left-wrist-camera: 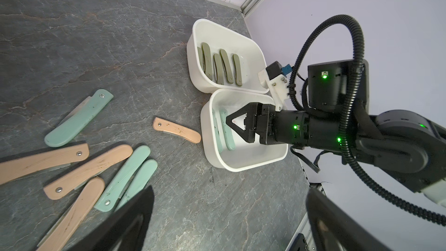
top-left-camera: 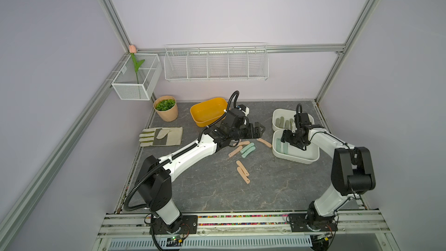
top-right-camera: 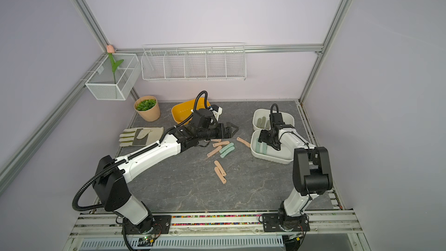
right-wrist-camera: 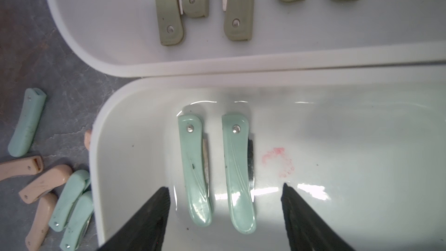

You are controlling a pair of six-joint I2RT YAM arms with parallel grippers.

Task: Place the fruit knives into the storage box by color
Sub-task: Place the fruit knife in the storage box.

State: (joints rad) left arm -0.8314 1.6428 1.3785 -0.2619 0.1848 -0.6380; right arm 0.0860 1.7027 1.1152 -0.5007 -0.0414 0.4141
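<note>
A: Count requested, left to right across the counter (top-left-camera: 212, 194).

B: One work glove (top-left-camera: 160, 136), one potted plant (top-left-camera: 166, 105) and one yellow tub (top-left-camera: 210, 113) are noted. Six peach knives (top-left-camera: 243, 175) and three loose mint knives (top-left-camera: 248, 148) are counted loose on the counter. Two white boxes are set rim to rim at the right. Five olive knives (left-wrist-camera: 226, 66) are logged in the far box (top-left-camera: 281, 110), and a boxed mint pair (right-wrist-camera: 193, 170) in the near box (top-left-camera: 296, 158).

A: Axes?

B: The boxed knives are laid parallel, long axes front to back. The mint pair's rivet ends are turned toward the far box. The loose knives are scattered at mixed angles.

A: Jaws?

B: The left gripper (top-left-camera: 261, 128) is held near the loose cluster, jaws spread wide, nothing held. The right gripper (right-wrist-camera: 225, 188) is poised over the near box, jaws released above the mint pair.

A: View differences?

B: Rivets and blade edges are resolved only in the wrist views. One peach knife is half hidden under the left arm in both top views and is cut off by the left edge of the left wrist view. The two frontmost peach knives are recorded only in both top views.
</note>
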